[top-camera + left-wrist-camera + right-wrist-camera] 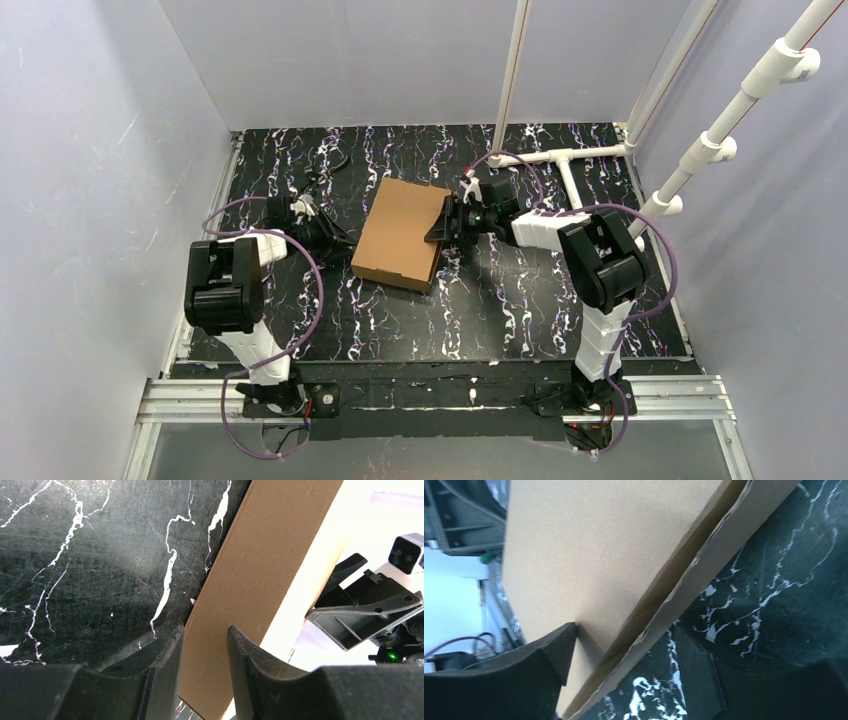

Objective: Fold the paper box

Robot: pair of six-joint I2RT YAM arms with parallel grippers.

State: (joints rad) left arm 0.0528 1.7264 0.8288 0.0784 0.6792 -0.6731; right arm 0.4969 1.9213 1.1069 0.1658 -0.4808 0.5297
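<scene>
- The paper box lies flat and folded nearly shut near the middle of the black, white-veined worktop, turned slightly askew.
- The left pincer sits at the box's lower-left edge in the top view. Its jaws are partly spread, and its wrist view shows the brown side wall through the gap. I cannot tell whether either finger touches the cardboard.
- The right pincer is at the box's right edge, jaws spread wide and straddling it. One finger lies over the lid. The other is down beside the side wall, with a strip of worktop showing between it and the wall.
- Along that right edge, a wide open gap runs between the lid and the wall.
- White pipes lie at the worktop's upper right.
</scene>
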